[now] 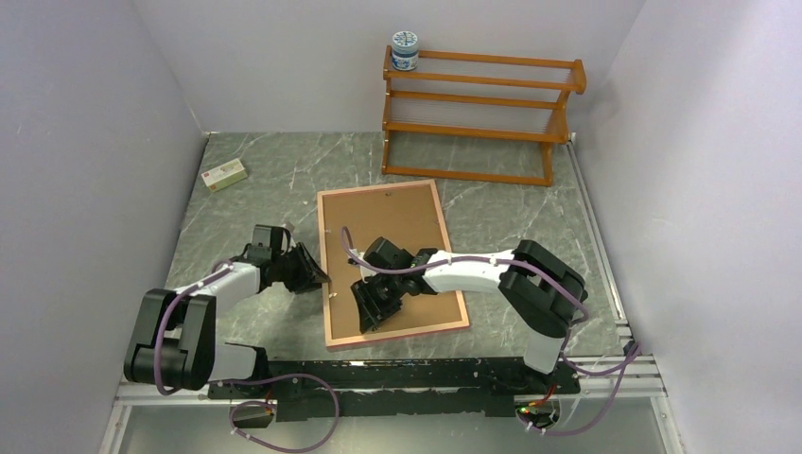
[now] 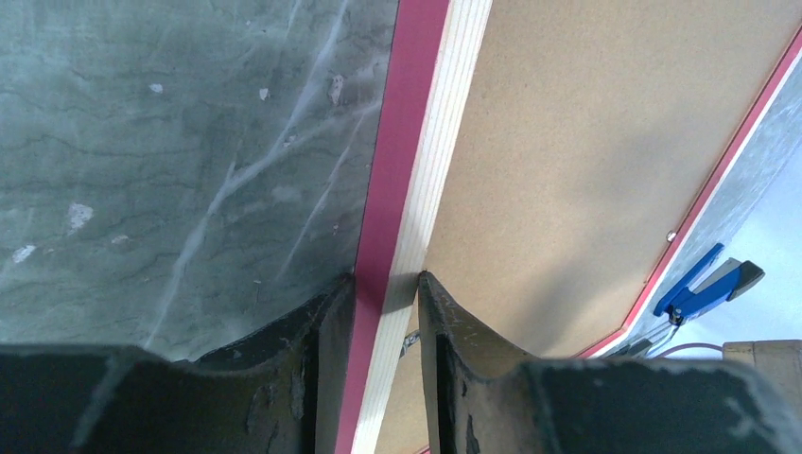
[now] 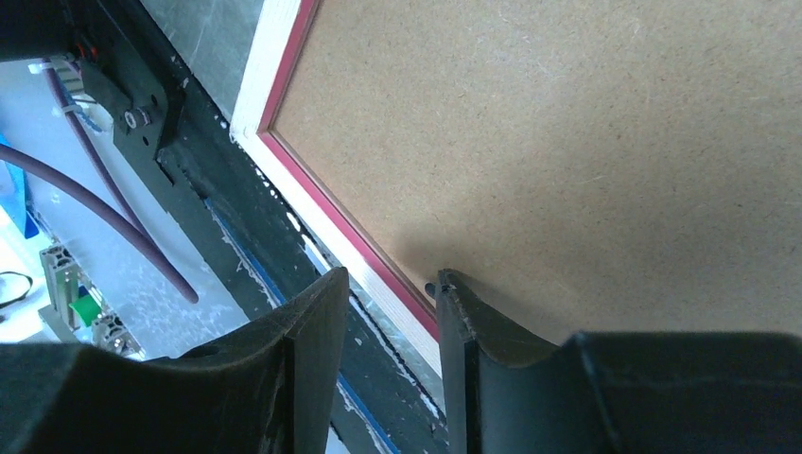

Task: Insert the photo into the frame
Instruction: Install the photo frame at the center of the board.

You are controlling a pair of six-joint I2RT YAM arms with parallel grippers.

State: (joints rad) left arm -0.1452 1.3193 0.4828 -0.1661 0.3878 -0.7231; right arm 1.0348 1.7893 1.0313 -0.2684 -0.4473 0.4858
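Left jaws meet the left rail of the frame [image 1: 407, 335], which lies back-up mid-table [image 1: 284, 180], brown fibreboard panel [image 1: 388, 222] showing. Left wrist: they pinch that rail, pink edge, pale wood back. Right wrist: right jaws straddle the near rail; whether they grip it I cannot tell

Robotics lab test cell

A grey marble-patterned desk [image 1: 265, 170] is boxed in on three sides by plain white panel walls [image 1: 85, 142]. Two black-and-white robot arms, the left arm [image 1: 222, 282] and the right arm [image 1: 473, 271], are mounted on a black base rail [image 1: 397, 392] at the desk's near edge. Silver aluminium extrusion [image 1: 615, 378] and loose purple cables [image 3: 123, 232] run beside the rail. Only a few sparse props sit at the far side: an orange-brown wooden rack [image 1: 473, 123] with a single white jar [image 1: 405, 51] on its top shelf, and a small box [image 1: 226, 174] lying well apart from it.
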